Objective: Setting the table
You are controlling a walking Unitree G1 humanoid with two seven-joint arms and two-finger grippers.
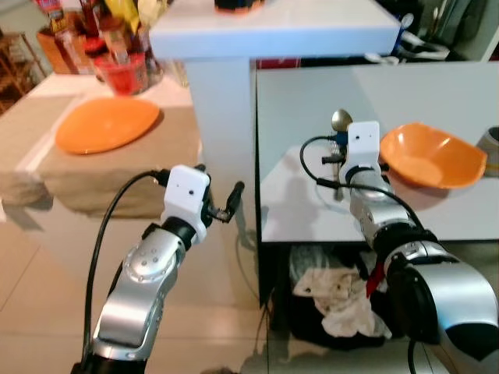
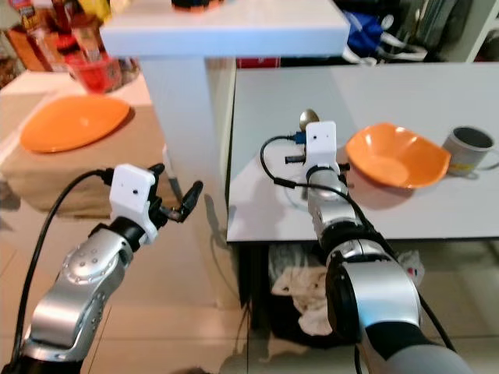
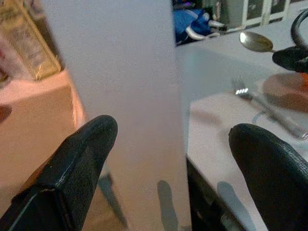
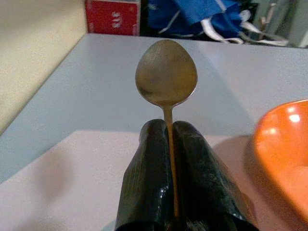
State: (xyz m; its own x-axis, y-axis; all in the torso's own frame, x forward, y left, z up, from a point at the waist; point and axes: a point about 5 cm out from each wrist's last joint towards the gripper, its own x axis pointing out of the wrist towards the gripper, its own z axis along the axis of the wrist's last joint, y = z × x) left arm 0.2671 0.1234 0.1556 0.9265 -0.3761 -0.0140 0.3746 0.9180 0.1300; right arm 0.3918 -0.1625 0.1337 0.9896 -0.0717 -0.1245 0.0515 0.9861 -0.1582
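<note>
Mid-frame, the right end effector (image 4: pixel 169 192) is clamped on a metal spoon (image 4: pixel 166 72) above the grey tabletop (image 1: pixel 437 86), beside the orange bowl (image 1: pixel 430 156). The spoon seems still unplaced. The left end effector (image 3: pixel 173 159), lower left, has its fingers apart, holding nothing.

My left gripper (image 3: pixel 171 159) spread wide, fingers (image 3: pixel 79 159) flanking white pillar (image 3: pixel 120 96) ahead. Beyond it, grey table (image 3: pixel 211 62); fork (image 3: pixel 269 108) lying flat, spoon (image 3: pixel 257 42) bowl raised above, orange bowl (image 3: pixel 288 89) edge nearby.
</note>
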